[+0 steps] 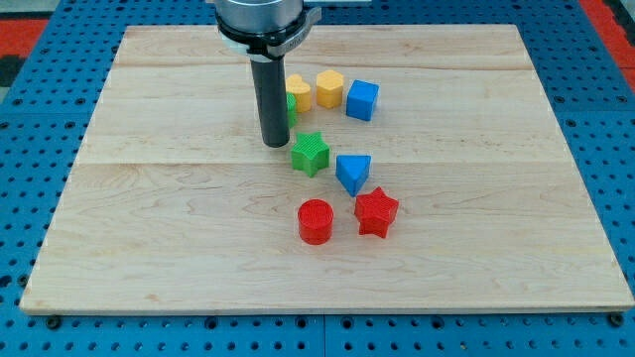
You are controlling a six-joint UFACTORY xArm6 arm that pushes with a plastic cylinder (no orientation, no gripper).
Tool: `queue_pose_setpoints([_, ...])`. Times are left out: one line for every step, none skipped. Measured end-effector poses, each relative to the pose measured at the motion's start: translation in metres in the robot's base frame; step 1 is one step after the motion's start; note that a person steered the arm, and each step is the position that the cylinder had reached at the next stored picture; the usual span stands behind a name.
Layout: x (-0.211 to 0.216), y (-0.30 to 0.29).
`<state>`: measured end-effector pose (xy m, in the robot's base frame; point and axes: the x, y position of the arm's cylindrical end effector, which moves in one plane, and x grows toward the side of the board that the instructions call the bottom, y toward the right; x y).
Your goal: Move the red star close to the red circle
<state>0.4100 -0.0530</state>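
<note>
Red star (376,212) sits well below and to the view's right of my tip (276,145), just beside the red circle (316,221). Small, rigid, probably light: it should slide easily; push its right-hand points. No jaws here, only a bare rod.

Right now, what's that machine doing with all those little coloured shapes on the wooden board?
A robot arm ending in a dark rod pushes small blocks around the wooden board. My tip rests just left of the green star block, touching neither target. The red star block lies already close to the red circular block, with a small gap between them. A blue triangular block sits just above the pair.
</note>
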Motion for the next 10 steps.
queue_pose_setpoints([0.000,0.000])
queue_pose_setpoints([-0.014,-0.006])
queue_pose_setpoints([-0.014,-0.008])
queue_pose_setpoints([-0.014,-0.011])
queue_pose_setpoints([0.011,0.003])
queue_pose_setpoints([0.016,0.032])
queue_pose_setpoints([0.016,0.032])
queue_pose_setpoints([-0.022,0.030])
queue_pose_setpoints([-0.024,0.030])
queue_pose_setpoints([-0.024,0.028])
